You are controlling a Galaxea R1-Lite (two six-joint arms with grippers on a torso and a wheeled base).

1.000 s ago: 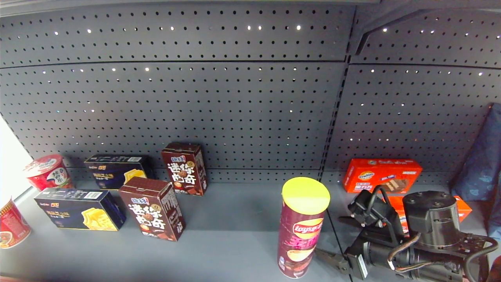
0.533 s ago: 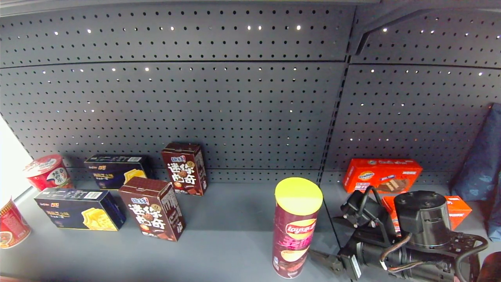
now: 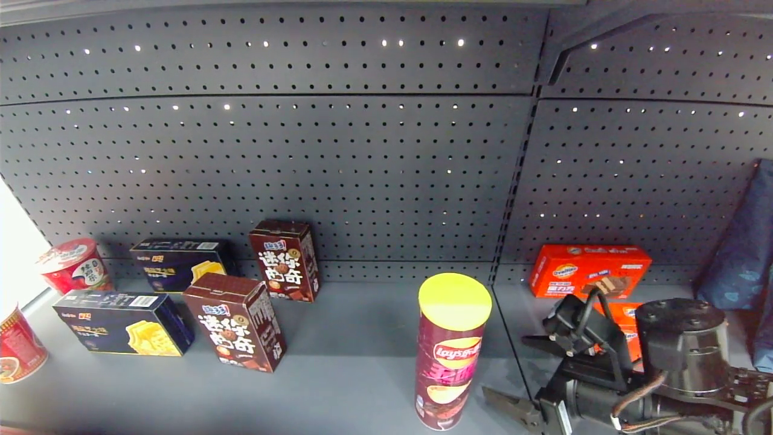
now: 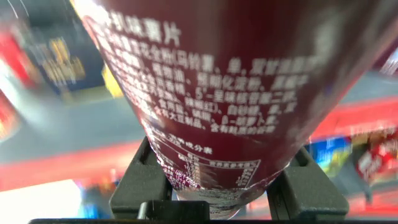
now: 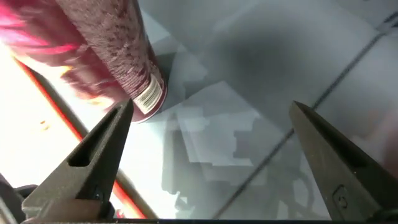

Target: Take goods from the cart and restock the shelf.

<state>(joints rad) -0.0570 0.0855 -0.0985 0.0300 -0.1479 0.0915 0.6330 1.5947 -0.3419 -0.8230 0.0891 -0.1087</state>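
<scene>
A maroon chips can (image 3: 452, 350) with a yellow lid stands upright near the front of the grey shelf (image 3: 356, 362). My right gripper (image 3: 513, 408) lies low just right of its base, open and holding nothing. In the right wrist view the can's base (image 5: 134, 68) sits beside one fingertip, outside the open right gripper (image 5: 208, 115). In the left wrist view a maroon can (image 4: 230, 87) with white print is clamped between the fingers of my left gripper (image 4: 224, 193). It is not the same can as the one on the shelf.
Two brown boxes (image 3: 238, 323), two navy boxes (image 3: 124, 323) and red noodle cups (image 3: 75, 266) fill the shelf's left. Orange boxes (image 3: 589, 269) and a dark blue bag (image 3: 743, 241) sit at the right. The pegboard wall (image 3: 362, 169) closes the back. Bare shelf lies left of the can.
The chips can has shifted a little to the left. My right arm first went left with it, then drew back to the right and away from the can.
</scene>
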